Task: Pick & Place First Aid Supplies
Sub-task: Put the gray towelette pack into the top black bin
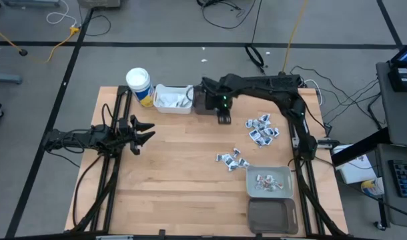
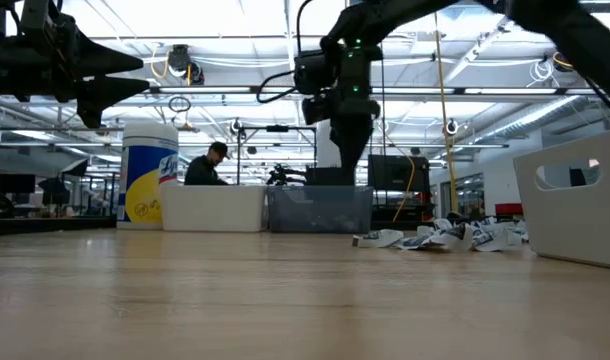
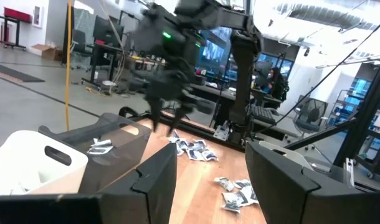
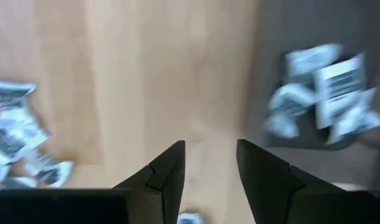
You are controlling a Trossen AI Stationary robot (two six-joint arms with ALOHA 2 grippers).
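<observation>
Packets [image 1: 262, 129] of first aid supplies lie loose on the wooden table [image 1: 177, 173] in two heaps: one just off to the right gripper's [image 1: 224, 118] outer side, the other, smaller heap [image 1: 231, 160] farther on toward the table's near edge. We see the right gripper hanging above the boards just in front of the dark bin [image 1: 205, 100], its fingers [image 4: 168, 171] spread apart with nothing between them; in its wrist view a few packets already rest in that dark bin [image 4: 321, 87] on one side of the fingers, and loose ones [image 4: 15, 134] lie on the other side. We judge the right arm much the nearer, since our left gripper [image 1: 145, 132] waits well apart across the table, fingers parted and empty. More packets sit in the grey bin [image 1: 270, 181] beyond the smaller heap. They look thin, crinkled and glossy, white and silvery with dark print, lying every way, so we cannot give a long axis. Picking one flat sachet off smooth wood will likely need a low, edge-on pinch.
</observation>
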